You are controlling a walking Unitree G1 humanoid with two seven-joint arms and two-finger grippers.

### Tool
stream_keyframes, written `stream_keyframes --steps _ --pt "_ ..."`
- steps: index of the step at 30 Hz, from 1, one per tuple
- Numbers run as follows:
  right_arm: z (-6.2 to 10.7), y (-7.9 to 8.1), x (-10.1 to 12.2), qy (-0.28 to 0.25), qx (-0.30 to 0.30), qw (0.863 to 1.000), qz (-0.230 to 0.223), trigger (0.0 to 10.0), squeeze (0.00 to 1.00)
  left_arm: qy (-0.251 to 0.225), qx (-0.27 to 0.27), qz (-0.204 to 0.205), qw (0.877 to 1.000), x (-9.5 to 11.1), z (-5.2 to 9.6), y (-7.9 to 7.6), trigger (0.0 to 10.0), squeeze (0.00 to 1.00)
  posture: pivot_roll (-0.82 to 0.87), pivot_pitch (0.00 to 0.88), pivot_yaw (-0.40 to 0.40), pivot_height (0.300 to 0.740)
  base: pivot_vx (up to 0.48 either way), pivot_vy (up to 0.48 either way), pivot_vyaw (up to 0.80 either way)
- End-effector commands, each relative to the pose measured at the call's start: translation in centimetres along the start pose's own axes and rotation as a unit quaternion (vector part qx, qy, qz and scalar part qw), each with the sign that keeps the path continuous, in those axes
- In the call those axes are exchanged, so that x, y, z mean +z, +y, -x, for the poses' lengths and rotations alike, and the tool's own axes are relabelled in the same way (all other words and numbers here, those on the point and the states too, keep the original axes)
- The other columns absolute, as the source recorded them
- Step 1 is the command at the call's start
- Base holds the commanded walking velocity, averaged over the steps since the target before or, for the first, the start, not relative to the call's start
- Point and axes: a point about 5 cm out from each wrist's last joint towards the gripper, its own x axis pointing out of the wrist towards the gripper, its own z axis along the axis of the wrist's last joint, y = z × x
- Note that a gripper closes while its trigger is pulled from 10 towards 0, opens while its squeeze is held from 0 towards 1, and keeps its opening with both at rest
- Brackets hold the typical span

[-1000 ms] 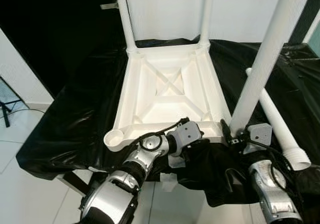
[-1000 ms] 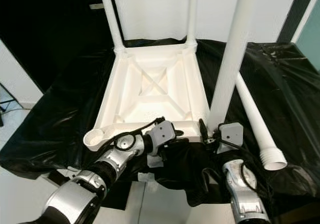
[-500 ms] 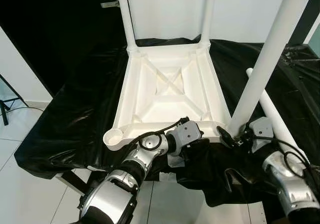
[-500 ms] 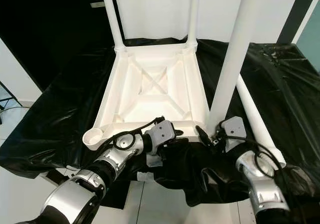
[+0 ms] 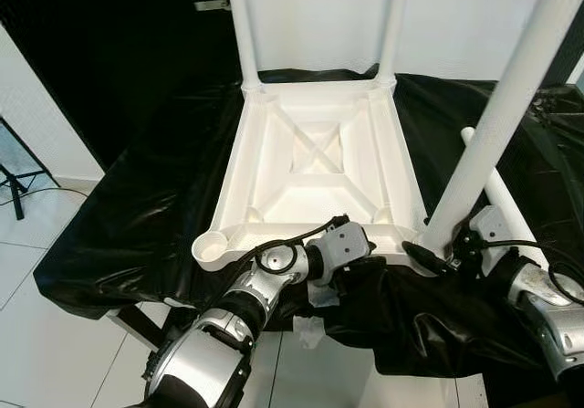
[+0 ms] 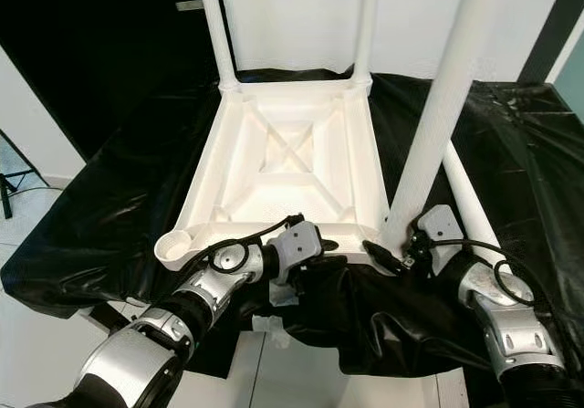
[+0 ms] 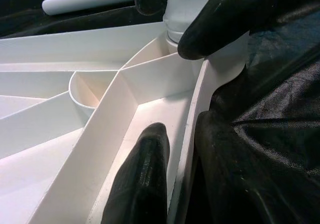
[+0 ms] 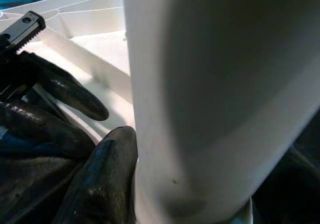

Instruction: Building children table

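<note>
Left gripper [image 7: 172, 134] fingers clamp the inverted tabletop [image 5: 315, 166] rim, steadying it while right gripper [image 6: 394, 255] fingers grip the table leg [image 5: 497, 125] at its corner socket.

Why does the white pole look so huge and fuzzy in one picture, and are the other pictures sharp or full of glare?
Right wrist view: the leg sits right against the lens, so it looms large, soft and shaded grey. Left wrist view: the black fingers nearest the camera look sharp, and the tabletop ribs stay crisp. Eye views: sharp and evenly lit, with shiny highlights on the black sheet.
</note>
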Motion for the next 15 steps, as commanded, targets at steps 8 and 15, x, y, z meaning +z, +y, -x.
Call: stream_keyframes --steps 8,15 --pt "-2.0 4.6 -1.7 -0.036 -0.027 0.993 -0.106 0.0 0.00 0.076 0.006 0.052 0.996 -3.7 0.8 -2.0 10.0 0.00 -0.13 0.000 0.029 0.740 0.000 0.000 0.00" --pt "-2.6 6.2 -1.2 -0.100 -0.327 0.926 -0.158 0.0 0.00 0.079 0.006 0.050 0.996 -3.8 1.1 -1.7 10.0 0.00 -0.12 0.000 0.039 0.740 0.000 0.000 0.00"
